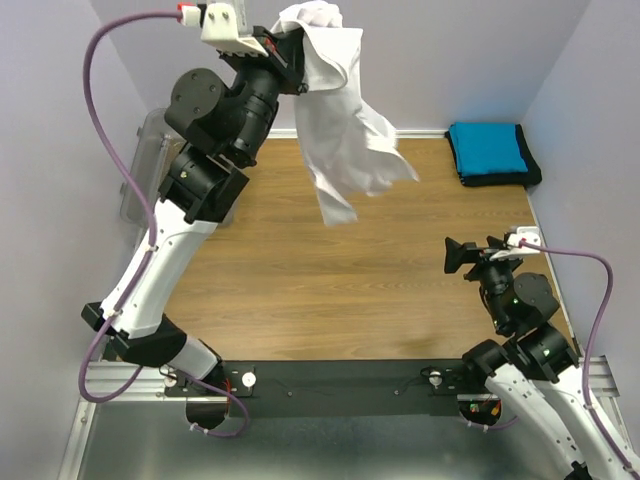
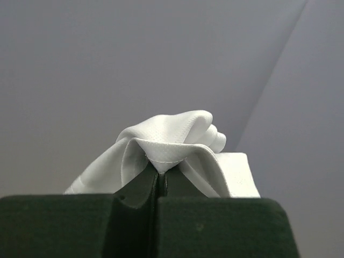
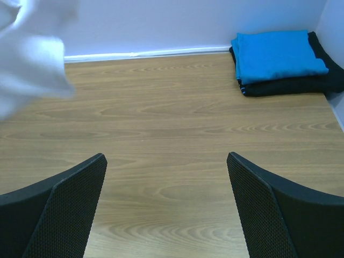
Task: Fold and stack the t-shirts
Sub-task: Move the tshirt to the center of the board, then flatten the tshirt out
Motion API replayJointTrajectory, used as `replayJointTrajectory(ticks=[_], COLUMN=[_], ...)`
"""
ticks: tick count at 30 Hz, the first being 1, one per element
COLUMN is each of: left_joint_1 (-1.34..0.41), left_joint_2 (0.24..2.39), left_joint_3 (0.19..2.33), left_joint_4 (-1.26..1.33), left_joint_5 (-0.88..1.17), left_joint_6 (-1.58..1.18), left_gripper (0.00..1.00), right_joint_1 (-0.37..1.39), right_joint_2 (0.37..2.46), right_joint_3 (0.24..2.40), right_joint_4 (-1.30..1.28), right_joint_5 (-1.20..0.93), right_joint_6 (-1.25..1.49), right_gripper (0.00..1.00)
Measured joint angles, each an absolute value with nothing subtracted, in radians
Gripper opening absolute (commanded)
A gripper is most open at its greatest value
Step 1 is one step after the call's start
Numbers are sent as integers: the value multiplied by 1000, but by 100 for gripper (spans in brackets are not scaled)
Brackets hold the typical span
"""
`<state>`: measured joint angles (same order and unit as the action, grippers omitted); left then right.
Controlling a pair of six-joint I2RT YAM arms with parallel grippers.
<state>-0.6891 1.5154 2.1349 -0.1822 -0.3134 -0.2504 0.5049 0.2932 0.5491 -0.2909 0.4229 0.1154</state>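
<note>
My left gripper (image 1: 290,52) is raised high at the back and shut on the white t-shirt (image 1: 345,130), which hangs crumpled in the air above the table. In the left wrist view the gripper (image 2: 158,174) pinches a hemmed fold of the white cloth (image 2: 172,140). A folded bright blue t-shirt (image 1: 487,148) lies on a folded black one (image 1: 532,172) in the back right corner; both show in the right wrist view, blue (image 3: 277,54) on black (image 3: 290,86). My right gripper (image 1: 455,256) is open and empty, well above the table's right side (image 3: 166,188).
The clear plastic bin (image 1: 145,160) stands at the left edge behind the left arm. The wooden table (image 1: 330,290) is walled by pale purple sides. A blurred edge of the hanging white shirt (image 3: 32,59) fills the right wrist view's upper left.
</note>
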Motion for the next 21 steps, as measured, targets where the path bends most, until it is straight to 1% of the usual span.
replayJointTrajectory(ticks=[1, 3, 4, 5, 7, 8, 11, 12, 15, 20, 21], left_joint_1=[-693, -694, -693, -693, -693, -693, -688, -682, -667, -659, -667], left_joint_2=[1502, 1476, 1468, 1464, 1454, 1453, 1456, 1460, 1462, 1433, 1417], left_joint_3=[2092, 1975, 1912, 1858, 1694, 1605, 1377, 1301, 1205, 1124, 1097], left_joint_4=[-159, -135, -114, -105, -74, -70, -68, -87, -123, -175, -188], left_joint_5=[-311, -311, -311, -311, -314, -316, -330, -335, -346, -320, -307], left_joint_6=[-251, -253, -261, -268, -305, -322, -364, -389, -422, -493, -511], left_gripper=[0, 9, 15, 35, 58, 71, 80, 80, 80, 80, 80], right_joint_1=[505, 505, 505, 505, 505, 505, 505, 505, 505, 505, 505], right_joint_2=[286, 280, 278, 276, 277, 277, 298, 314, 404, 681, 753], right_joint_3=[549, 553, 557, 567, 591, 611, 678, 702, 765, 823, 825], right_joint_4=[-291, -292, -292, -295, -304, -308, -313, -313, -319, -334, -341], right_joint_5=[425, 430, 430, 430, 432, 431, 422, 413, 370, 279, 266], right_joint_6=[115, 115, 115, 115, 115, 116, 124, 130, 160, 239, 256], right_gripper=[100, 100, 100, 100, 100, 100, 100, 100, 100, 100, 95])
